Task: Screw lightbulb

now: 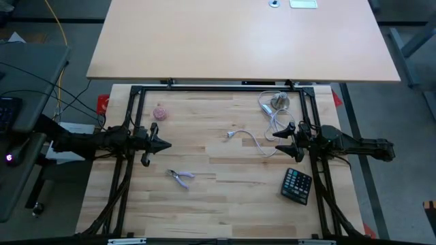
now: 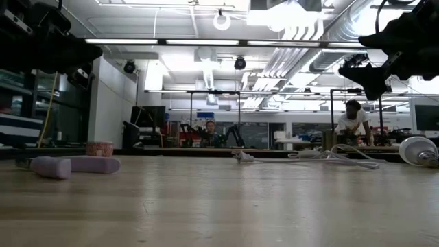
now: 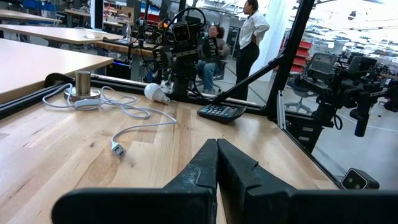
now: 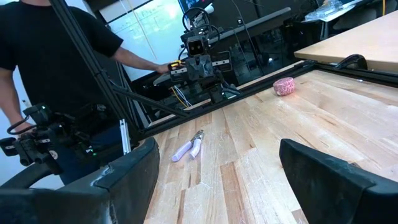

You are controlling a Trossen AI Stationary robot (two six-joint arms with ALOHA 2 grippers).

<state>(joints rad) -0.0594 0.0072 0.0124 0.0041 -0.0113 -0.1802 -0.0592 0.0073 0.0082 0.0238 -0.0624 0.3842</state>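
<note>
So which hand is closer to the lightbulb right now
The right hand. It hangs open just beside the lightbulb, which lies by the right frame post. The left hand, shut, sits across the table on the opposite side, much farther away.

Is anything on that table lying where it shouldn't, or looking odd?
Nothing looks broken or spilled. The one oddity: the lightbulb lies loose on its side on the wood, apart from its socket, whose white cord sprawls in loops across the table. The calculator sits askew.

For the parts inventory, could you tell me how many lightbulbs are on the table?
1: the lightbulb lies near the right hand, beside the socket base. None other visible.
</note>
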